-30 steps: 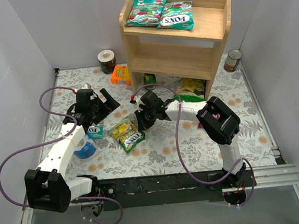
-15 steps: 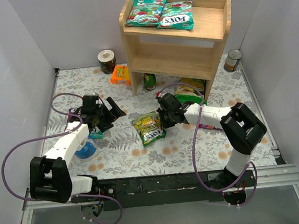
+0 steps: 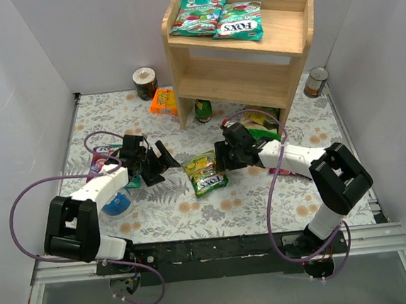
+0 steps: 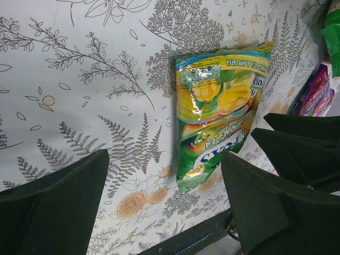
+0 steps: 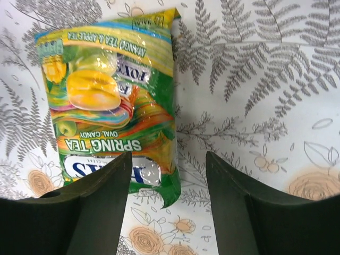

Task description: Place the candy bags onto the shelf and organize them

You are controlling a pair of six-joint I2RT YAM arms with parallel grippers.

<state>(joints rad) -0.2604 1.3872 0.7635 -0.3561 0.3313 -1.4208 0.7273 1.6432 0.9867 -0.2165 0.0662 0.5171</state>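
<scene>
A yellow-green candy bag (image 3: 205, 174) lies flat on the floral table cover, seen too in the left wrist view (image 4: 218, 111) and the right wrist view (image 5: 106, 101). My right gripper (image 3: 225, 157) is open just right of it, the bag's lower corner lying loose between the fingers (image 5: 167, 207). My left gripper (image 3: 162, 161) is open left of the bag and holds nothing (image 4: 164, 212). Two teal candy bags (image 3: 216, 19) lie on the top tier of the wooden shelf (image 3: 289, 41). A purple candy bag (image 3: 103, 159) lies behind the left arm.
A larger green-and-yellow snack bag (image 3: 261, 122) and a green bottle (image 3: 203, 111) sit under the shelf. An orange packet (image 3: 163, 101) and a can (image 3: 144, 83) stand at the back left, another can (image 3: 316, 81) at the back right. A blue object (image 3: 115, 202) lies beside the left arm.
My right gripper pulled the yellow-green bag to the right, then opened and let it go. My left gripper moved right toward the bag and narrowed slightly.
</scene>
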